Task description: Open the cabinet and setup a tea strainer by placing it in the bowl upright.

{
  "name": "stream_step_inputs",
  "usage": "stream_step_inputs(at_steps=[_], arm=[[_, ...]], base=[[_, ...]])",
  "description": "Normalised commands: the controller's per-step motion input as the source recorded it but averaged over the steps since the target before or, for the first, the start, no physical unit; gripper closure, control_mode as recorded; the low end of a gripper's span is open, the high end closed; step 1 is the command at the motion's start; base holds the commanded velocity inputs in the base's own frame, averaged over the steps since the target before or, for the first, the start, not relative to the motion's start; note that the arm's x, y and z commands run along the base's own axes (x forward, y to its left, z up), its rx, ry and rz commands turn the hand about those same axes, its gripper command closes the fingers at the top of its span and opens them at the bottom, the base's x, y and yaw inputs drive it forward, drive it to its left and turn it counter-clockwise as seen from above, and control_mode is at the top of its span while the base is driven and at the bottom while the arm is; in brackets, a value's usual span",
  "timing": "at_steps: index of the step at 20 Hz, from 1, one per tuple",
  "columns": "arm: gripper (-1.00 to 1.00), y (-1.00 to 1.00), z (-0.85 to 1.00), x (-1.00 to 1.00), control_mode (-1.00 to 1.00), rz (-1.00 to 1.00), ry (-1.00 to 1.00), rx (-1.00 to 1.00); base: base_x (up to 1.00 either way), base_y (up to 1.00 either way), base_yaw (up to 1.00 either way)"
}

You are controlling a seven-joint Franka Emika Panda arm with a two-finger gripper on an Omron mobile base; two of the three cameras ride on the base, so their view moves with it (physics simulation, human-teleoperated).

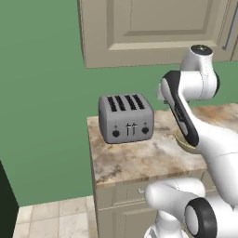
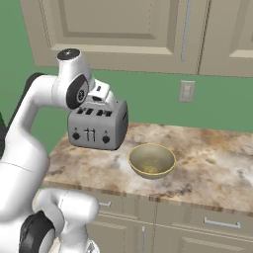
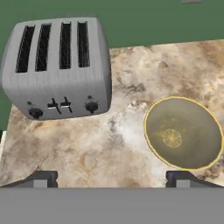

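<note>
While the white arm's two-finger gripper [image 3: 112, 177] hangs above the marbled tan stone counter [image 3: 118, 144], its two dark finger tips stand well apart with nothing between them, pointed down at bare stone between the appliance and the dish. That wide, empty stance reads as a hand held ready, not yet committed to any grasp.

Just right of the gripper in the hand view sits the shallow round olive-tan bowl with the thin yellowish rim [image 3: 183, 133], mouth up and nothing in it, resting flat on the counter; being round, it has no long axis to speak of, and its opening faces straight up, which suits receiving something lowered from above. To the other side stands the grey four-slot metal toaster [image 3: 57, 70], slots up, knobs and levers facing the counter's front edge, its long side running along the wall. Bowl and toaster are near but apart.

Above the counter, against the green wall, hangs the tall beige cabinet with the raised-panel door [image 2: 123, 34], its long grey square bar handle [image 2: 186, 29] running vertically; the door looks closed. The small grey mesh tea strainer is presumably behind that door. Opening the cabinet appears to be the step in hand.
</note>
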Motion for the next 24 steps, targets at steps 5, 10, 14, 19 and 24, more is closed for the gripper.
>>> stream_step_inputs(at_steps=[5,10,14,19,24], arm=[[-1.00,-1.00,0.67,-0.02,-1.00,-0.22,-0.22,0.11],[-1.00,-0.91,0.83,-0.24,-1.00,-0.10,-0.18,0.10],[-1.00,-0.51,0.67,-0.56,-1.00,-0.04,-0.08,0.02],[-1.00,-0.47,0.46,-0.35,-1.00,-0.08,0.00,-0.06],[-1.00,-0.49,0.32,0.04,-1.00,-0.01,-0.07,-0.18]], base=[[0.00,0.00,0.00],[0.00,0.00,0.00],[0.00,0.00,0.00],[0.00,0.00,0.00],[0.00,0.00,0.00]])
